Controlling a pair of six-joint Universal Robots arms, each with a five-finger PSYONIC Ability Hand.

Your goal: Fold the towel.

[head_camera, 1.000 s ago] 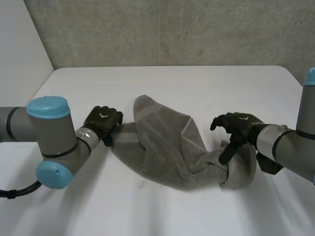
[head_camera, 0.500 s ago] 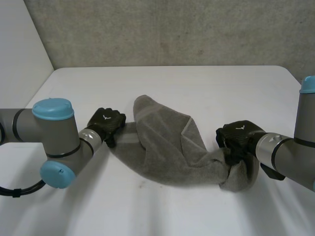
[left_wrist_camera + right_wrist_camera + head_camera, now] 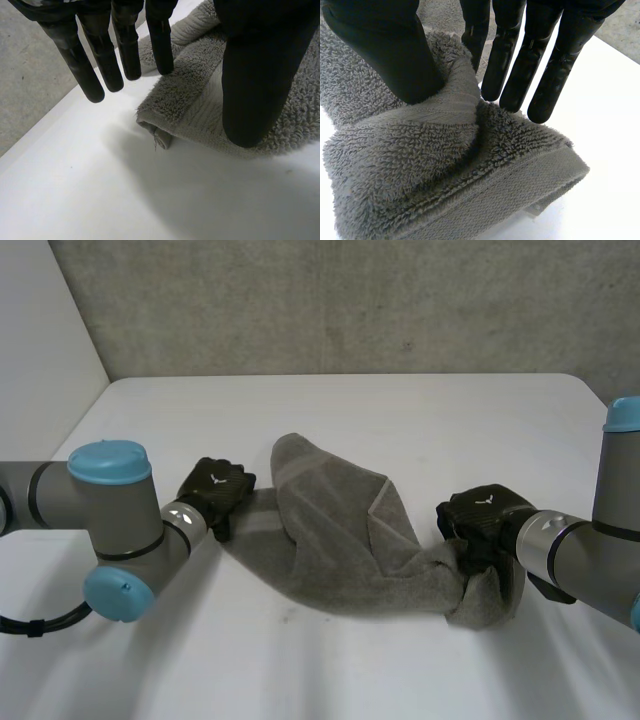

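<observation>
Towel (image 3: 340, 540) lay rumpled and loosely twisted on the desk (image 3: 400, 420), stretched between the two hands. Left robot hand (image 3: 215, 490) sat at one corner: fingers (image 3: 100, 65) straight and spread just beyond the hem, thumb (image 3: 255, 90) over the woven band, nothing clamped. Right robot hand (image 3: 478, 525) was at the opposite bunched end, a ridge of pile pinched between thumb (image 3: 385, 45) and straight fingers (image 3: 540, 65).

Step judged: securing both ends before flattening; no fold made yet.

Next move likely needs the left hand to close on its corner, then both to pull apart and lay the cloth flat.
</observation>
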